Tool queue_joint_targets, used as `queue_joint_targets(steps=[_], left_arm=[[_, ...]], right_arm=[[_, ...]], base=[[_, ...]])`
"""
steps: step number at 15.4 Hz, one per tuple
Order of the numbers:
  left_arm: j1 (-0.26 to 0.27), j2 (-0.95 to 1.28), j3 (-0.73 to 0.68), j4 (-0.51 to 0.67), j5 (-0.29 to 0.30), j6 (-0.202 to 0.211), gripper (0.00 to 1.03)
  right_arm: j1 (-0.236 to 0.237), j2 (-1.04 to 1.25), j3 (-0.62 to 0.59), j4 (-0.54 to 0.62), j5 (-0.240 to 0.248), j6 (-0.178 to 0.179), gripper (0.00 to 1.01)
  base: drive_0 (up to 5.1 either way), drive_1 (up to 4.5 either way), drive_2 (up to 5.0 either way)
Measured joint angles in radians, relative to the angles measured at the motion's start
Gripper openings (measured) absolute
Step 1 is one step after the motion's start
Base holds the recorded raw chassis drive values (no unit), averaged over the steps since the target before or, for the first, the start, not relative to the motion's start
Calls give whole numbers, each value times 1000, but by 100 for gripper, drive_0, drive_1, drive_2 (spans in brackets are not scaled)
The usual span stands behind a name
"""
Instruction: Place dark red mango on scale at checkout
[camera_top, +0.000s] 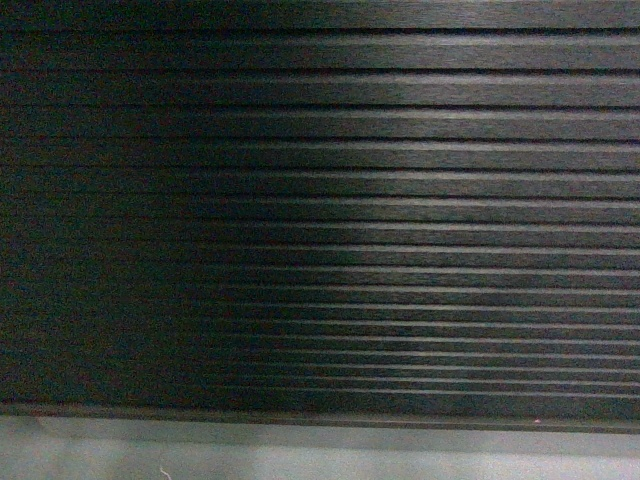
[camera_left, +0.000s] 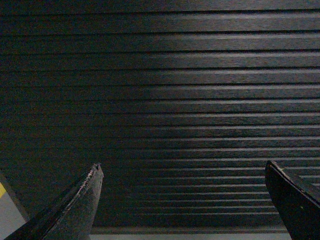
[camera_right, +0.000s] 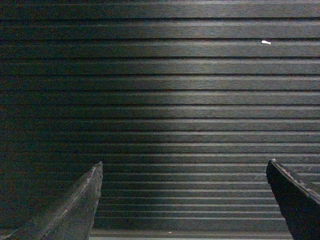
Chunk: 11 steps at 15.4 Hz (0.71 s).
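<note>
The checkout (camera_top: 330, 200) fills the head view as a black, horizontally ribbed front panel; its top is out of view. The dark red mango and the scale are out of view in every frame. My left gripper (camera_left: 183, 167) faces the ribbed checkout front (camera_left: 165, 90), open, nothing between its fingers. My right gripper (camera_right: 184, 166) also faces the checkout front (camera_right: 165, 90), open and empty. Neither gripper shows in the head view.
A strip of grey floor (camera_top: 300, 455) runs along the foot of the panel. A grey and yellow corner (camera_left: 6, 205) shows at the lower left of the left wrist view. A small white speck (camera_right: 266, 42) sits on a rib.
</note>
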Motion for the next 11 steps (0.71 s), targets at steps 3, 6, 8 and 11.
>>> queue_joint_targets(steps=[3,6,8,11], left_arm=[[0,0,0,0,0,0,98],[0,0,0,0,0,0,98],[0,0,0,0,0,0,98],[0,0,0,0,0,0,98]], right_arm=[[0,0,0,0,0,0,98],[0,0,0,0,0,0,98],[0,0,0,0,0,0,98],[0,0,0,0,0,0,98]], base=[[0,0,0],[0,0,0],[0,0,0],[0,0,0]])
